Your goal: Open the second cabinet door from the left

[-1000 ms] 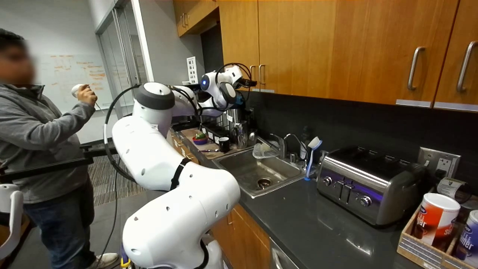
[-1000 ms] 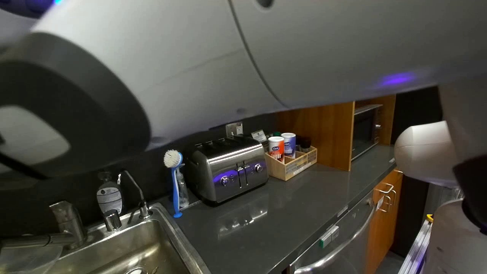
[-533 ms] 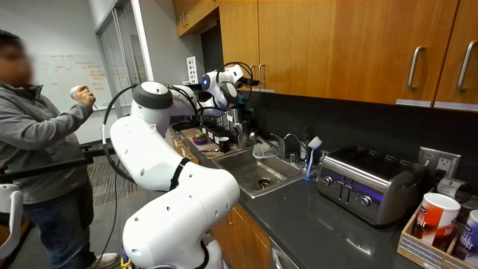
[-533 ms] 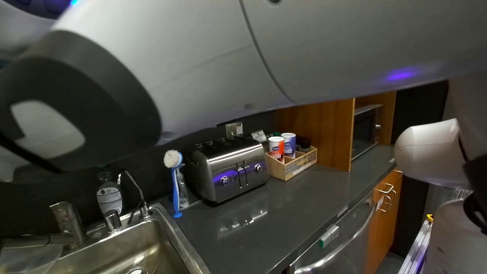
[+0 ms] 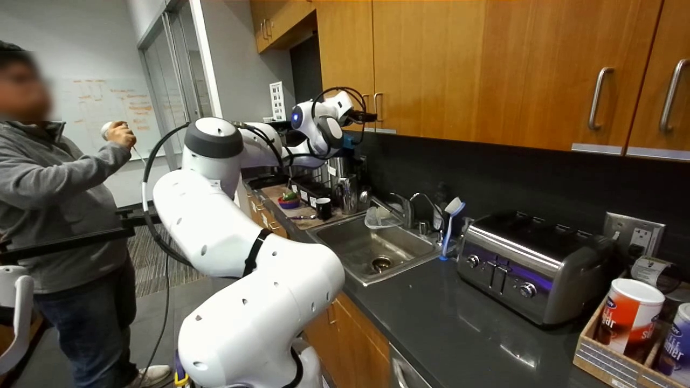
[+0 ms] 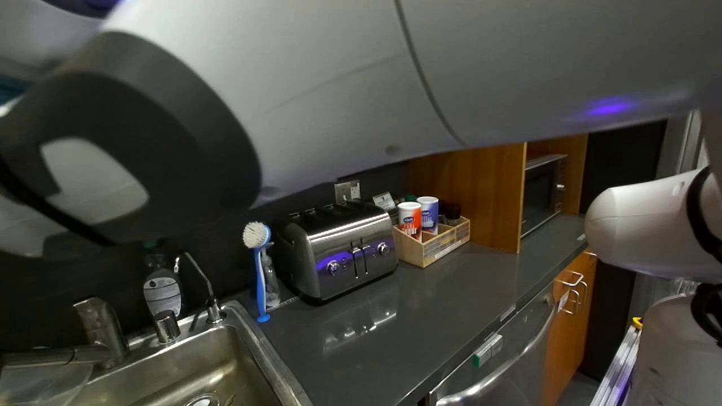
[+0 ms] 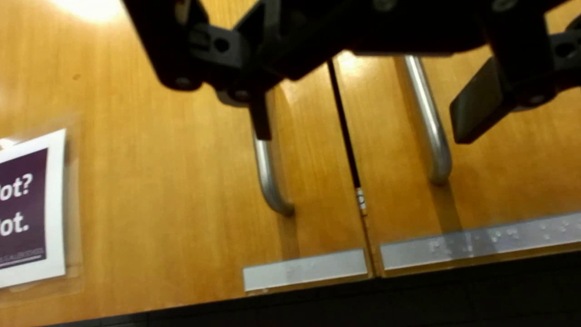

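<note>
The tool [image 7: 370, 110] has its fingers [image 7: 479, 102] spread pretty wide. Right ahead of it is the second cabinet door [image 7: 508, 181], counting from the left in this pair, and it's closed. In the wrist view its handle [image 7: 429, 113] shows between the fingers, closer to the right-hand one; can't really tell if they're touching. The neighbouring door [image 7: 172, 190], left of the tool, is closed too, and its pull [image 7: 268, 177] is partly hidden behind the left-hand finger. That door also has a purple sign [image 7: 27, 213] on it, farther left of the tool. In an exterior view the sink [image 5: 372, 248] sits well below the tool, and a toaster [image 5: 517, 269] stands on the counter [image 5: 420, 312], farther off from it.
</note>
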{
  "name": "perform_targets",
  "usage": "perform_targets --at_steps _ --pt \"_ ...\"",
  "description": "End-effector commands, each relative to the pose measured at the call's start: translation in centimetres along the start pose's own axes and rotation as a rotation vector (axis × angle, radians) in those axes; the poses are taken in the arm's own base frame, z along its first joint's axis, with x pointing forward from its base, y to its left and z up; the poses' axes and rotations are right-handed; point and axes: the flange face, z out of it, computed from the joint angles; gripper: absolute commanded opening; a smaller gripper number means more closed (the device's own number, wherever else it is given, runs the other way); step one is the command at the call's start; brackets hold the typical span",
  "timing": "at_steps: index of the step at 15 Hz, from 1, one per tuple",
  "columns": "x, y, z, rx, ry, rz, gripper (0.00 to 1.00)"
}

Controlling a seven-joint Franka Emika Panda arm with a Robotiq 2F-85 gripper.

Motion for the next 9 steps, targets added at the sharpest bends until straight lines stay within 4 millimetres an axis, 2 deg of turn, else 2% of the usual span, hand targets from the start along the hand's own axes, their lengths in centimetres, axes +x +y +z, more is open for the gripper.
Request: perform_targets --at_steps 1,5,9 --pt "1.57 1.9 -0.51 -0.061 0.034 -0.028 1.0" --pt "2.09 2.85 -0.55 -0.08 0.035 -0.024 1.0" --pt "1.59 2.11 -0.81 -0.06 0.006 -0.01 1.0"
